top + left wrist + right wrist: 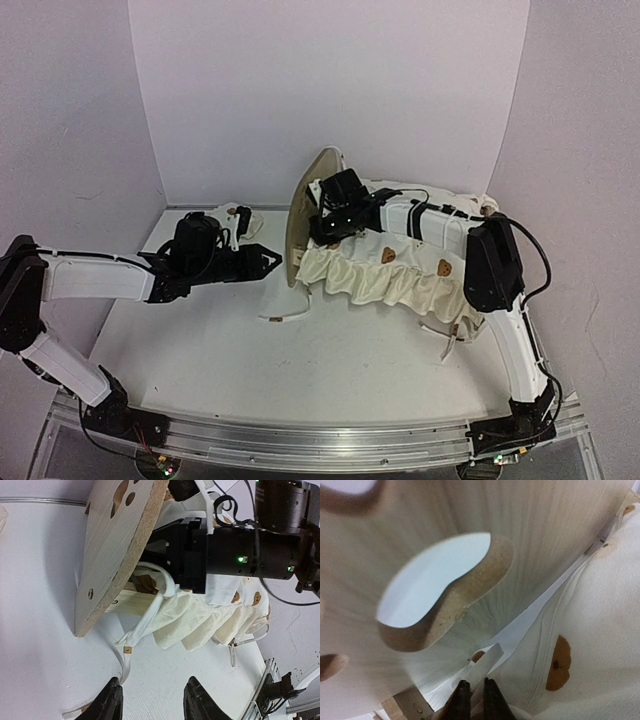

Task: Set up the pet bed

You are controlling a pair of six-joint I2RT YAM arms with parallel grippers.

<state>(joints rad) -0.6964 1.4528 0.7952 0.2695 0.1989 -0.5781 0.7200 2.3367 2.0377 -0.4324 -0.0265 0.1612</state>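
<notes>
The pet bed stands at the back of the table, with its plywood headboard (302, 215) upright and facing left. The paw cutouts show in the left wrist view (122, 497) and the right wrist view (435, 590). The cream bear-print ruffled cushion (400, 275) is draped over the frame and hides the striped base. My right gripper (325, 232) is pressed against the inner face of the headboard. It (476, 684) is slightly open at a white cushion tie (487, 665). My left gripper (272, 260) is open and empty, well above the table just left of the headboard's foot. It also shows in the left wrist view (152, 682).
Another cushion tie (285, 317) trails on the table in front of the headboard, below my left finger (111, 700). A small white pillow-like bundle (232, 222) lies behind my left arm, partly hidden. More ties (447, 340) hang at the cushion's front right. Walls close the back and sides.
</notes>
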